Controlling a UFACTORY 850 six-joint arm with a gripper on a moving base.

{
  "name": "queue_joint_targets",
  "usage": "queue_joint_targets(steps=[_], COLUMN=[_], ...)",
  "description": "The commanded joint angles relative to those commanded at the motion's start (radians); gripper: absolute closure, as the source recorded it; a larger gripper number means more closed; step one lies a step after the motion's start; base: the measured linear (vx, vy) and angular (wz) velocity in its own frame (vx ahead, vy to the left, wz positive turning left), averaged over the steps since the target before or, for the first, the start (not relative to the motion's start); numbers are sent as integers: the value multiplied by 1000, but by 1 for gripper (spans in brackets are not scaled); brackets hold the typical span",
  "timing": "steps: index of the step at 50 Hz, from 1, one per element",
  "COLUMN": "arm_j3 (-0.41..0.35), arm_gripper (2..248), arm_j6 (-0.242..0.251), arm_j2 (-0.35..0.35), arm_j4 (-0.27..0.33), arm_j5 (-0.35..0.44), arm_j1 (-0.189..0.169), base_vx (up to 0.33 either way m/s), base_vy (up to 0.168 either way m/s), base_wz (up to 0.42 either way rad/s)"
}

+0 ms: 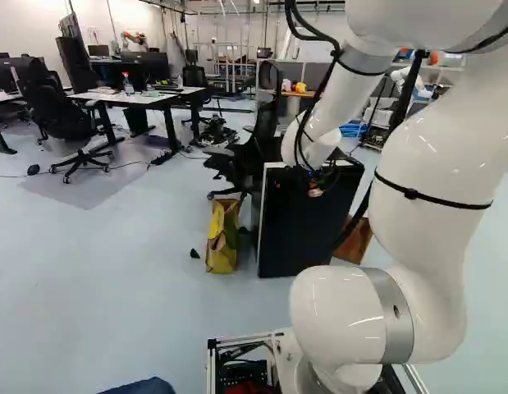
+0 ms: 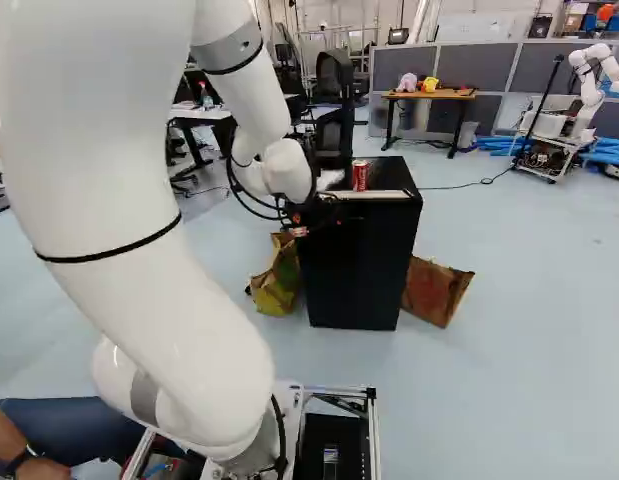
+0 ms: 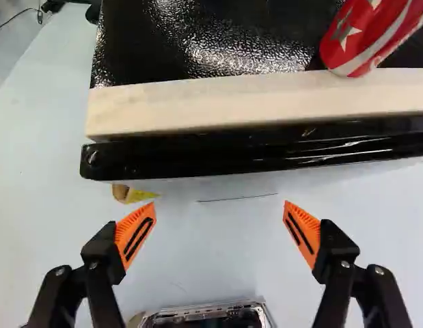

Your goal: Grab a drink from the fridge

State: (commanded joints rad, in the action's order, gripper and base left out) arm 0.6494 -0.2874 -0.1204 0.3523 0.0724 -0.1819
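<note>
Wrist view cuts off the red can, which stands at the pale strip along the front edge of the fridge top; left base view doesn't let me make it out. Near the fridge's front left corner, the gripper is spread wide, holding nothing. A yellow bag sits beside the fridge.

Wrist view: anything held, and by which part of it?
Nothing held. Gripper is open, orange pads wide apart, nothing between them; the red can stands on the black fridge.
</note>
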Motion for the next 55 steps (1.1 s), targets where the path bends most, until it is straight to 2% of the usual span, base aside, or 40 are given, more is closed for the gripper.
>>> queue_joint_targets(steps=[14, 25, 43, 55], arm_j3=[-71, -125, -190, -197], arm_gripper=[3, 3, 3, 3], arm_j6=[0, 0, 0, 0], arm_j2=[65, 116, 180, 188], arm_j4=[0, 0, -18, -36], arm_j5=[8, 52, 218, 344], arm_j1=[-15, -38, -94, -140], base_vx=[0, 0, 0, 0], base_vy=[0, 0, 0, 0], base_wz=[0, 0, 0, 0])
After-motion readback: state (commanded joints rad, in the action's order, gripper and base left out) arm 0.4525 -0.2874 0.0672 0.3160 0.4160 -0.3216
